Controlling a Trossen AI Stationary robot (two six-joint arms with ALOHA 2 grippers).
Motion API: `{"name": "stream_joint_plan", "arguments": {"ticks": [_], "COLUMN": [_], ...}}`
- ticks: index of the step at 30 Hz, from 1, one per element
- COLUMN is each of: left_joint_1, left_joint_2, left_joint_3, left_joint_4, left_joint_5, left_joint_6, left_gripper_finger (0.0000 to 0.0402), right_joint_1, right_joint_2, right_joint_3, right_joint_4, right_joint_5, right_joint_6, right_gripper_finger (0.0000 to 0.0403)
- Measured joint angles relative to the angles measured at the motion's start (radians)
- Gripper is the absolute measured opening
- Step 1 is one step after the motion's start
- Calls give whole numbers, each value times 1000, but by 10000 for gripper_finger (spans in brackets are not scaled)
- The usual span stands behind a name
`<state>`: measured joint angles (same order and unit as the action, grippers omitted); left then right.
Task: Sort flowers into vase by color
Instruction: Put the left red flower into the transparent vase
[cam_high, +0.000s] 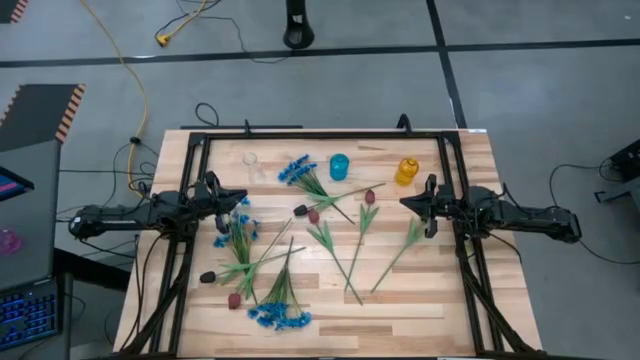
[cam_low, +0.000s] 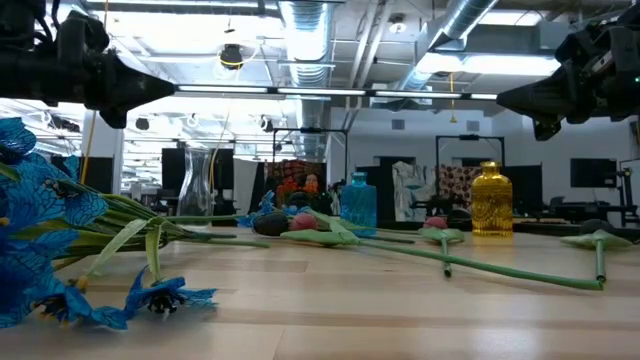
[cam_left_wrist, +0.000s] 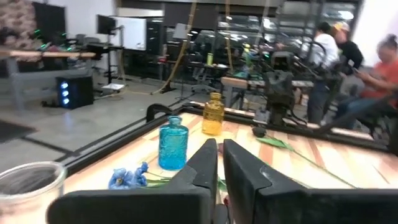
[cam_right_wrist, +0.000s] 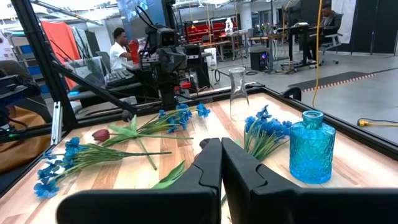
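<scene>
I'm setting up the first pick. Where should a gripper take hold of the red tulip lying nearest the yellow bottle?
Probably mid-stem on the red tulip, coming straight down. It lies flat, its thin stem running toward the table's front edge, bare beyond the leaves; the right gripper is nearest.

Both arms wait, raised at the two sides.

The left gripper (cam_high: 240, 199) and the right gripper (cam_high: 404, 203) point toward each other, well apart, each with its jaws closed together and empty.

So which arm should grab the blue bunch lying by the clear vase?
Probably left: the left end effector hangs close to that blue bunch and clear vase; the right end effector waits farther off, near the yellow vase.
</scene>
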<state>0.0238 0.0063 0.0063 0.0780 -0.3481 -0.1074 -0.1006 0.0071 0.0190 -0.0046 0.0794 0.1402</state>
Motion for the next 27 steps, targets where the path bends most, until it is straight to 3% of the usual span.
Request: {"name": "stream_joint_plan", "arguments": {"ticks": [8, 13, 22, 27], "left_joint_1": [0, 0, 0, 0], "left_joint_2": [0, 46, 323, 524], "left_joint_3": [2, 54, 180, 247], "left_joint_4": [1, -105, -177, -182], "left_joint_5": [-26, -22, 37, 126], "left_joint_6": [-98, -124, -118, -126], "left_gripper_finger": [121, 168, 184, 184], "right_joint_1": [0, 0, 0, 0], "right_joint_2": [0, 0, 0, 0], "right_joint_3": [-5, -4, -3, -2], "right_joint_4": [67, 101, 112, 114], "right_joint_5": [0, 1, 54, 60], "right_joint_6": [0, 0, 0, 5], "right_gripper_finger": [36, 36, 36, 36]}}
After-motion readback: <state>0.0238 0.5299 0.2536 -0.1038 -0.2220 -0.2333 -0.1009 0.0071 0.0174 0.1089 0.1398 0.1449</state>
